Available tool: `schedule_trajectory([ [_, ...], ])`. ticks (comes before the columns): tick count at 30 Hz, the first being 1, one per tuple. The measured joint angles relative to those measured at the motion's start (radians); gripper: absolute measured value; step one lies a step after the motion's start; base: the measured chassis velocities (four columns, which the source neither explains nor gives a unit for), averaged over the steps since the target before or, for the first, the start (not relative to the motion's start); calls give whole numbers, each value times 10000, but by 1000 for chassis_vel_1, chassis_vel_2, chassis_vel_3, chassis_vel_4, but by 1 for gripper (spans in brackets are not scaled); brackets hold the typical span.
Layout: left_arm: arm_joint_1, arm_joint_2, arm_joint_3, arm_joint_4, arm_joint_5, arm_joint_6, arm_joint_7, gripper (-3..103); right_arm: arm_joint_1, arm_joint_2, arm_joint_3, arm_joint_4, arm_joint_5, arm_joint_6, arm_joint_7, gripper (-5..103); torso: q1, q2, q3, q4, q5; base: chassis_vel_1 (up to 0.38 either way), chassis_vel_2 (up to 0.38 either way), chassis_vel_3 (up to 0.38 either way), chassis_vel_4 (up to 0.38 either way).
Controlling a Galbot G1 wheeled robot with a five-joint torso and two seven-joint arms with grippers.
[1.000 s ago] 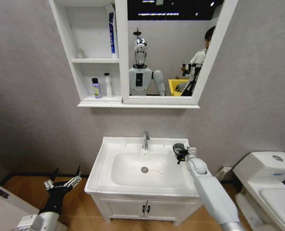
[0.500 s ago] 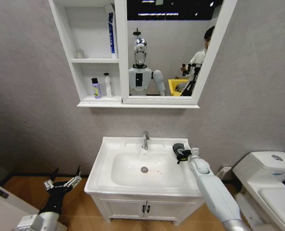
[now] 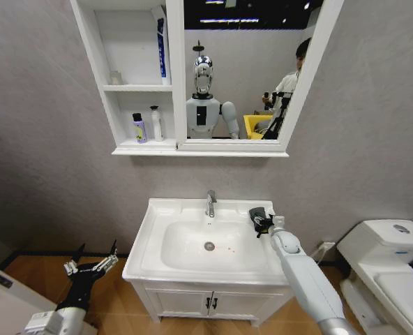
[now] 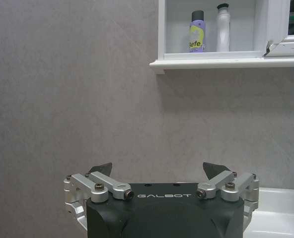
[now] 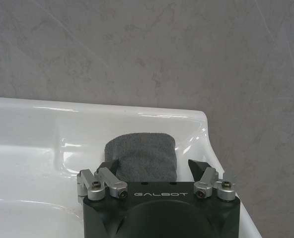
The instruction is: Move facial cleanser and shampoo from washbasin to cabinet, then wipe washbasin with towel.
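Reaching right gripper point(image 5: 153, 166), jaws spread, over towel point(image 5: 141, 155) on washbasin point(image 5: 33, 139)

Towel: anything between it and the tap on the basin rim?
No. The head view shows bare white rim between the tap and the towel, where the open right claw sits.

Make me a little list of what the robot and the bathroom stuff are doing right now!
washbasin: white, chrome tap at the back rim
towel: dark grey, lying on the basin's back right corner
right gripper: open, fingers on either side of the towel, not closed on it
left gripper: open, held raised to the left of the basin
cabinet: purple bottle and white bottle standing on the bottom shelf
toilet: to the right of the basin
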Motion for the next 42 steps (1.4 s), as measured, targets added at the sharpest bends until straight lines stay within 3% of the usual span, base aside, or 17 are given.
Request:
schedule_trajectory([
  [22,0,0,0,0,0,0,0,100,342,116,-70,-821,-156,476,-525,83,0,0,0,0,-1,0,0,0,0],
  [24,0,0,0,0,0,0,0,100,342,138,-75,-832,-154,482,-535,79,0,0,0,0,0,0,0,0,0],
  [27,0,0,0,0,0,0,0,100,388,225,-84,-932,-138,488,-558,63,0,1,0,0,-1,0,0,0,0],
  [28,0,0,0,0,0,0,0,100,388,225,-84,-932,-138,488,-558,63,0,1,0,0,-1,0,0,0,0],
  [31,0,0,0,0,0,0,0,100,392,285,-46,-975,-100,498,-580,47,0,0,0,0,-1,0,0,0,0],
  [35,0,0,0,0,0,0,0,100,329,297,0,-978,-88,540,-597,36,0,0,0,0,-1,0,0,0,0],
  [38,0,0,0,0,0,0,0,100,226,278,81,-978,-65,571,-618,20,0,0,0,2,0,0,0,0,0],
  [42,0,0,0,0,0,0,0,100,167,234,127,-947,16,573,-619,9,0,0,0,1,0,0,0,0,0],
])
